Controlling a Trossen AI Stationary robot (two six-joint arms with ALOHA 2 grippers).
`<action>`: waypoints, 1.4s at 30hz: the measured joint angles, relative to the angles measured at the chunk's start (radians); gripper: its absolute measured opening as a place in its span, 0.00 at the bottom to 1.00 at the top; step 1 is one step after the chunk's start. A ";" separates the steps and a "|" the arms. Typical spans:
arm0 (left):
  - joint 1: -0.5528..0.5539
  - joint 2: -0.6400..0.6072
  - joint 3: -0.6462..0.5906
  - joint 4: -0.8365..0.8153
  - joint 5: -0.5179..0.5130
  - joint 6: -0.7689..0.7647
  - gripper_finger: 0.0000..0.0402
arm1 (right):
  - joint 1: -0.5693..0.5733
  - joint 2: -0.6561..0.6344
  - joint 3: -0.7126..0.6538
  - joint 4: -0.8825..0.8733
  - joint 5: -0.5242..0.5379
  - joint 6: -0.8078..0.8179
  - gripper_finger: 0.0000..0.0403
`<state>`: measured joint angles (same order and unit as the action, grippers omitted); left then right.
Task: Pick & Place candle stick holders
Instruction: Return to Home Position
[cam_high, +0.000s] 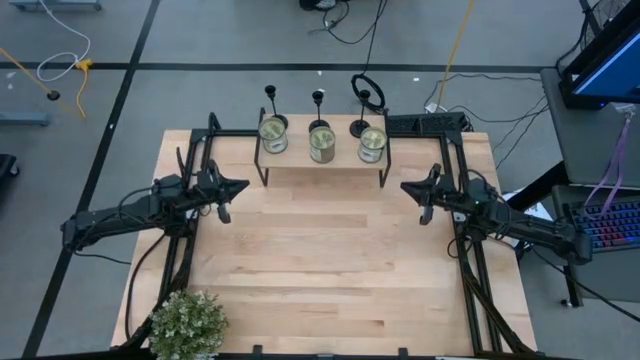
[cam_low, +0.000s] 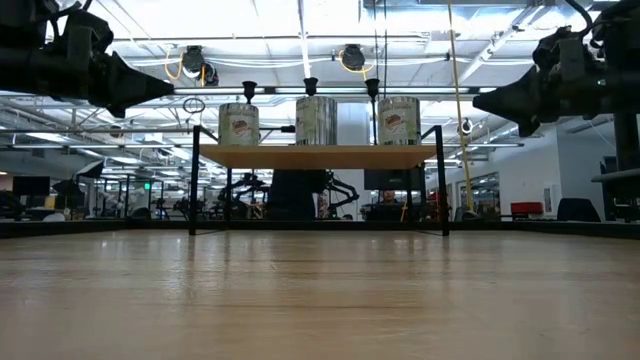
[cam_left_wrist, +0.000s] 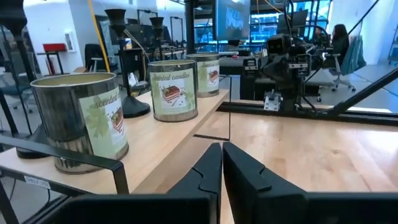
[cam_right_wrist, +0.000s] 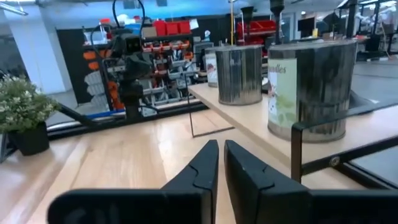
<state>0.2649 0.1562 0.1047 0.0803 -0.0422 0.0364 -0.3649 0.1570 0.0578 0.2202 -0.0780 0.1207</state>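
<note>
Three matte-black candle stick holders (cam_high: 271, 95) (cam_high: 318, 98) (cam_high: 359, 128) stand on their disc bases along the far side of a raised wooden shelf (cam_high: 320, 170), each behind a tin candle can. Their tops also show in the low view (cam_low: 311, 85). In the left wrist view one holder (cam_left_wrist: 119, 37) stands between two cans. My left gripper (cam_high: 240, 186) hovers shut and empty to the left of the shelf's near edge. My right gripper (cam_high: 408, 186) hovers shut and empty to its right. Both point at each other, above the table.
Three tin cans (cam_high: 273, 135) (cam_high: 322, 142) (cam_high: 372, 145) stand in a row on the shelf in front of the holders. The shelf rests on thin black legs (cam_low: 193, 180). A leafy potted plant (cam_high: 187, 322) stands at the near left corner. Bare wood lies between the arms.
</note>
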 joint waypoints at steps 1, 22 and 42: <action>0.000 0.000 0.000 0.000 0.000 0.003 0.05 | 0.000 0.000 -0.001 -0.006 0.000 -0.001 0.04; 0.000 0.001 -0.088 -0.003 0.060 0.023 0.01 | 0.000 0.000 -0.003 -0.030 -0.001 0.025 0.03; 0.000 0.002 -0.088 -0.067 0.052 -0.041 0.09 | 0.000 0.000 -0.004 -0.030 -0.001 0.024 0.03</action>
<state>0.2649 0.1577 0.0170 0.0135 0.0099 -0.0048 -0.3649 0.1574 0.0540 0.1902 -0.0792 0.1452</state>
